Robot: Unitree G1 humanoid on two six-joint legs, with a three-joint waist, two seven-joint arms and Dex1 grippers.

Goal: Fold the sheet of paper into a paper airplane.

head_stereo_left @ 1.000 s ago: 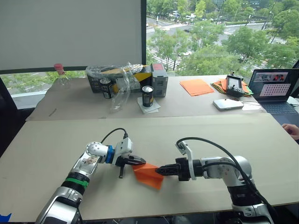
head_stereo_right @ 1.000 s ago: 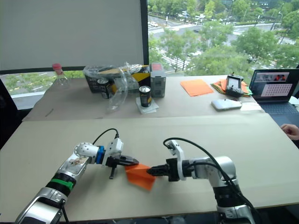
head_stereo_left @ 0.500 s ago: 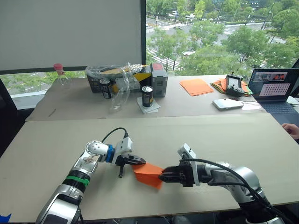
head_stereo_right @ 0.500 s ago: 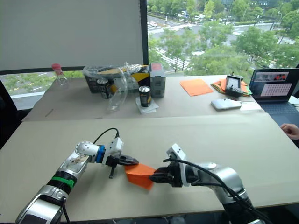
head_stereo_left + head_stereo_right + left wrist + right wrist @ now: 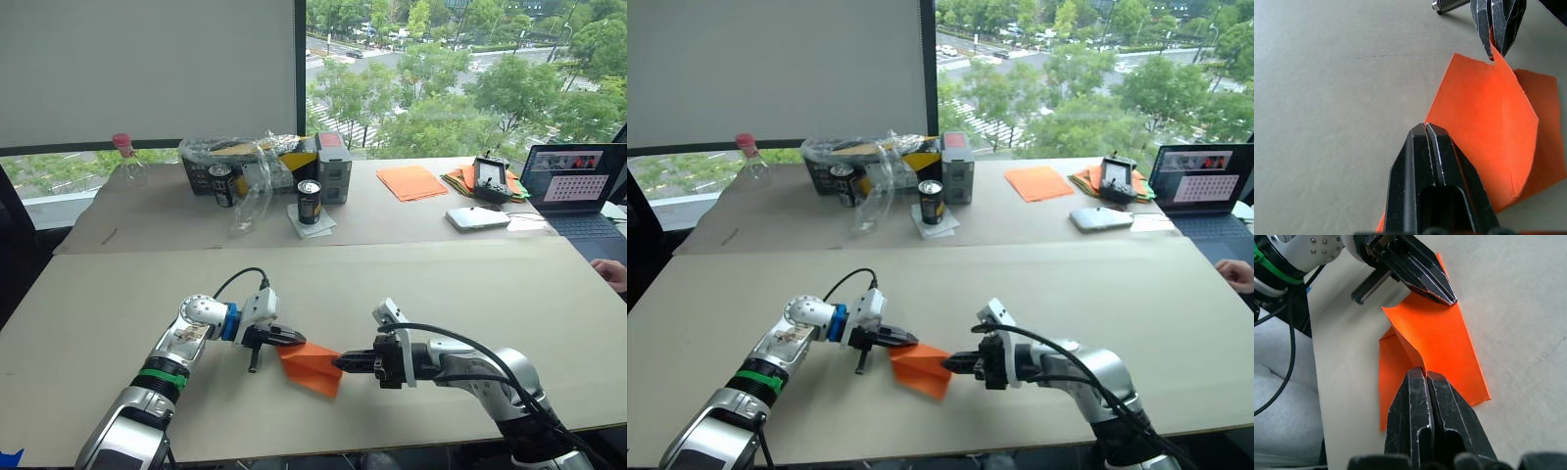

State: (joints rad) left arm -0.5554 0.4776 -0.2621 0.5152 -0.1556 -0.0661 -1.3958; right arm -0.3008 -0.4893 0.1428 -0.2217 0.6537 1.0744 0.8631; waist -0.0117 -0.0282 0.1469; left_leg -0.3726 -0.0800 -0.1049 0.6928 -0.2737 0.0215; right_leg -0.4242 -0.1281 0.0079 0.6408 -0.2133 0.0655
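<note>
The sheet of paper is bright orange, partly folded, with one flap raised off the beige table near its front edge. My left gripper is shut on the sheet's far left corner. From the right, my right gripper is shut on the raised flap's edge. The two grippers face each other across the paper, tips a short way apart. A lower layer of the sheet lies flat on the table.
On the back table stand a neat orange stack, a mixed paper pile with a controller, a laptop, a white device, two cans, a plastic-wrapped box and a bottle. A person's hand rests at the right edge.
My right forearm has dropped lower and its wrist has turned while staying clamped on the paper. The left arm and the sheet have hardly moved.
</note>
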